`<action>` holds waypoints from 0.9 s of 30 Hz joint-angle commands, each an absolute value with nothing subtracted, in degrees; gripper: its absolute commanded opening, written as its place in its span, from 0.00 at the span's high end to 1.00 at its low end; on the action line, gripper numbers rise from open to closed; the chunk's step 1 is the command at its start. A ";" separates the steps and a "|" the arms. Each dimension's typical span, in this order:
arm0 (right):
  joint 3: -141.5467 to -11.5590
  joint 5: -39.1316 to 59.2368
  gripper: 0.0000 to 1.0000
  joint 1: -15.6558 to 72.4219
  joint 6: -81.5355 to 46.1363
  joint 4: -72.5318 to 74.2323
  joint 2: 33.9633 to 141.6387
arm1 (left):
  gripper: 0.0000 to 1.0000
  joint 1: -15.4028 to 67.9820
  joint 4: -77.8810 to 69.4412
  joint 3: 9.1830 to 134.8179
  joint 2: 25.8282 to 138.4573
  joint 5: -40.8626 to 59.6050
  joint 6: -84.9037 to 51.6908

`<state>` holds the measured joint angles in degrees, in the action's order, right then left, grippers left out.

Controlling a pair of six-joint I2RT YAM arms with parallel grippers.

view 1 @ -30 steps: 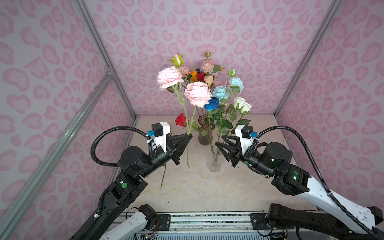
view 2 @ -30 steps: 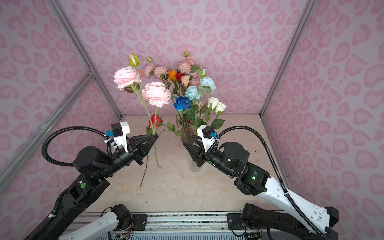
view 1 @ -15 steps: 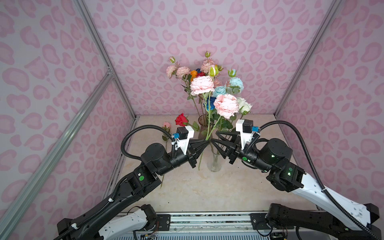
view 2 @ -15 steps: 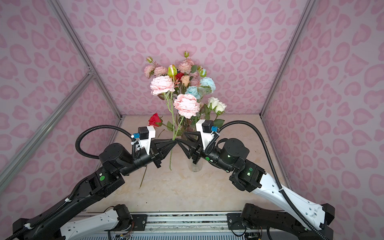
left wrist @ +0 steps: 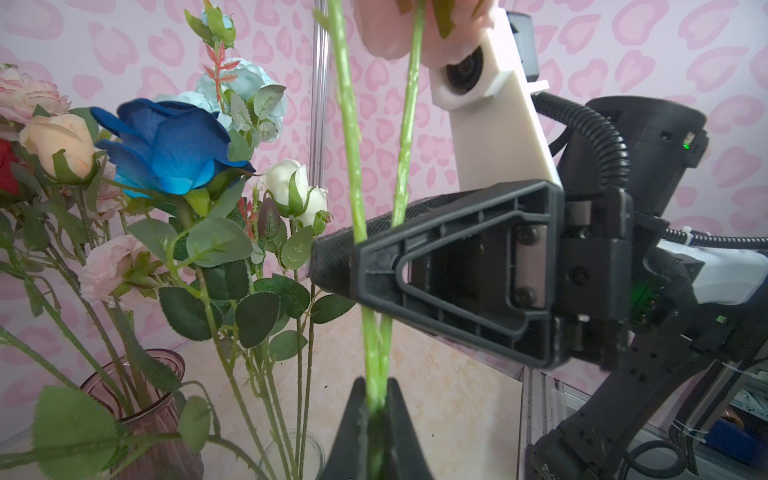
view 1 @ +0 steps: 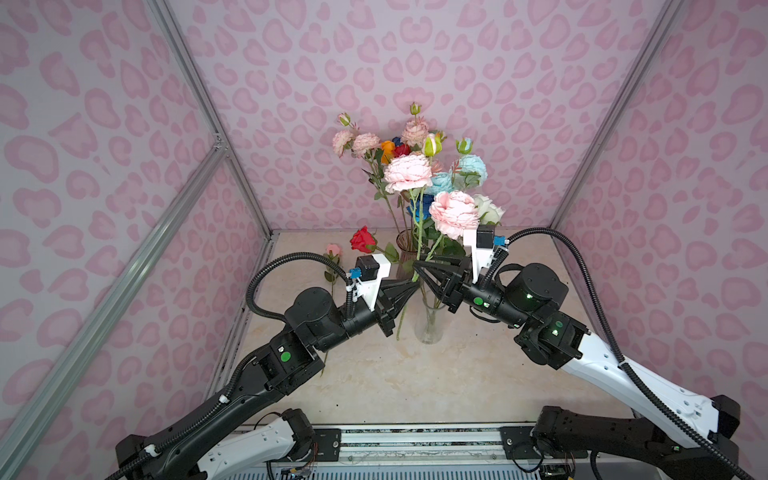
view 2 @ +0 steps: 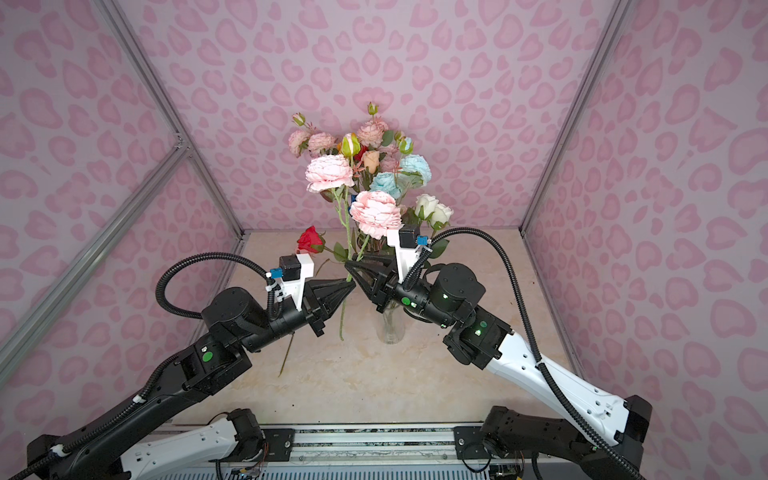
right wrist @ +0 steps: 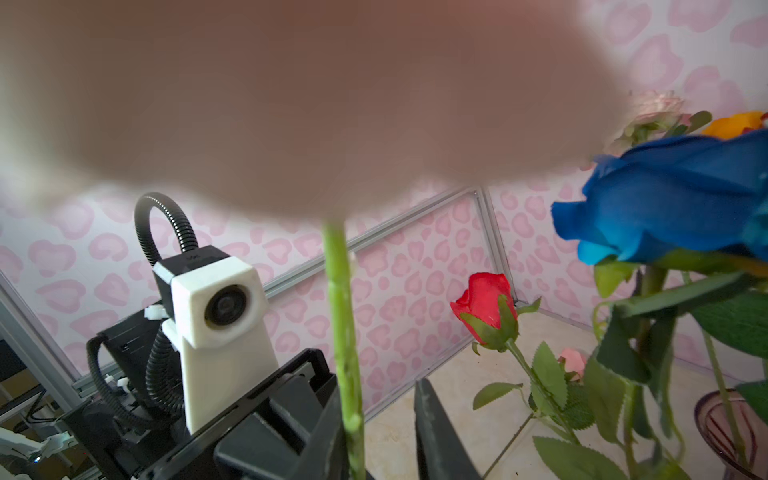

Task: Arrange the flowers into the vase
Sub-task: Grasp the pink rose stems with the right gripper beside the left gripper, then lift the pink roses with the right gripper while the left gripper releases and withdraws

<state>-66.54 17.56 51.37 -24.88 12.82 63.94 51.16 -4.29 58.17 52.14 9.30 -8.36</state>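
- The left pincer is clenched on the green stems of two big pink flowers, gripping them low down. The blooms stand high above it, roughly upright.
- In the left wrist view the two stems sit pressed together between its fingers.
- The right pincer comes in from the other side, just above the left one, and nearly meets it tip to tip in both top views.
- Its jaws are apart around the same stems. In the right wrist view one stem lies against one finger, with a clear gap to the other finger, so there is no grip.
- A pink bloom, blurred, fills the upper part of the right wrist view.
- The loose ends of the held stems hang just beside the clear vase, outside it and short of the desk.
- Thin stems already stand in the clear vase.
- Behind it is a tinted vase with more stems. Together they carry a bunch of pale pink, orange, red, dark blue, light blue and white heads.
- A red rose leans out low on the left of the bunch; I cannot tell which vase holds it.
- A small pink flower lies on the desk near the left arm, its stem running under that arm.
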 commanded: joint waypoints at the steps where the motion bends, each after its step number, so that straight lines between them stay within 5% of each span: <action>1: -67.01 19.33 0.86 51.42 -26.32 15.20 64.64 | 0.97 51.15 -5.79 58.18 51.77 9.35 -7.23; 6: -66.82 19.40 0.97 51.42 -26.33 15.07 64.38 | 0.94 51.15 -5.76 58.16 52.01 8.22 -7.54; 16: -69.01 15.25 1.00 51.42 -21.75 9.49 63.17 | 0.53 51.15 -4.81 54.64 47.93 -0.34 -9.48; 22: -70.52 11.32 1.00 51.45 -16.62 3.85 60.01 | 0.53 51.15 -4.67 44.94 38.10 -10.72 -12.49; 27: -70.16 5.50 1.00 51.43 -10.98 -0.38 56.30 | 0.53 51.11 -2.31 37.24 30.63 -29.86 -18.08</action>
